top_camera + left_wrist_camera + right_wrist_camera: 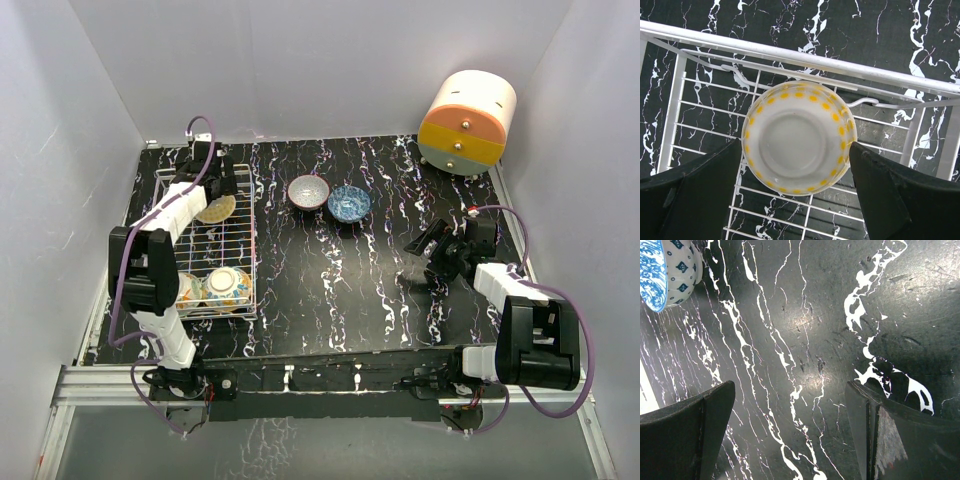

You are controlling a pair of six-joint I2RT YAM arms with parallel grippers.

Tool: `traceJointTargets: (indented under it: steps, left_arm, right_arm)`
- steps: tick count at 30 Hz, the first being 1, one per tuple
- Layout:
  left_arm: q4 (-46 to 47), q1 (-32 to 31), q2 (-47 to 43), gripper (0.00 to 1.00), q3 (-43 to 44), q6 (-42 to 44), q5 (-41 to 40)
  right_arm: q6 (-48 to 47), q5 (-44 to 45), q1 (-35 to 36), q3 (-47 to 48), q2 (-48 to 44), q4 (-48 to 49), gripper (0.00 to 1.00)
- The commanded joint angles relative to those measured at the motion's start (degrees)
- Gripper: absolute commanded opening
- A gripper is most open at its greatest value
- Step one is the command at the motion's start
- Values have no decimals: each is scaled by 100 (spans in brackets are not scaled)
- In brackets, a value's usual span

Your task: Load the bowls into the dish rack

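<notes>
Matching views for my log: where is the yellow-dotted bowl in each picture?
Top external: yellow-dotted bowl at the far end of the rack, on the left.
Left wrist: bowl in the centre, over the rack wires.
Right wrist: not in it.
Shared landmark: the rack's white wires, in those two views.

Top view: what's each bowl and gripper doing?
Yellow-dotted white ceramic bowl: in white wire dish rack, far end.
Orange-floral bowl: in rack, near end.
Half-hidden bowl beside it: in rack.
Grey bowl: upright on table.
Blue bowl: upright on table.
Left gripper: around yellow-dotted bowl, grip unclear.
Right gripper: open, empty.
</notes>
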Motion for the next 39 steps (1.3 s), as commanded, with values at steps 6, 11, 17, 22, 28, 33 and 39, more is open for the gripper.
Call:
traceJointTargets:
  steps: [6,11,17,22,28,33,39]
  left_arm:
    - [198,131,148,77,-24,-220,-45]
    - [244,195,146,68,-109,-240,-49]
    - [244,286,94,45,-285,-298,-67]
    - [-14,327,-78,37,-461,-435,-214]
    - [-508,392,-696,37,-905,-812,-453]
    - [-743,433,-1388,38,-1417,-955,-668]
    - [-948,651,-1845,38,-1868,-1044,-727]
  right_arm:
    - [-45,-30,-36,178,-4,276,94]
    - [-45,-31,-36,187,10,284,94]
    - [-46,-31,-40,183,38,293,94]
    - [-45,-53,-49,174,30,308,94]
    - [-37,-92,-61,150,1,319,95]
    - [6,-208,-63,82,-15,407,94]
    - [40,-309,-67,16,-54,468,95]
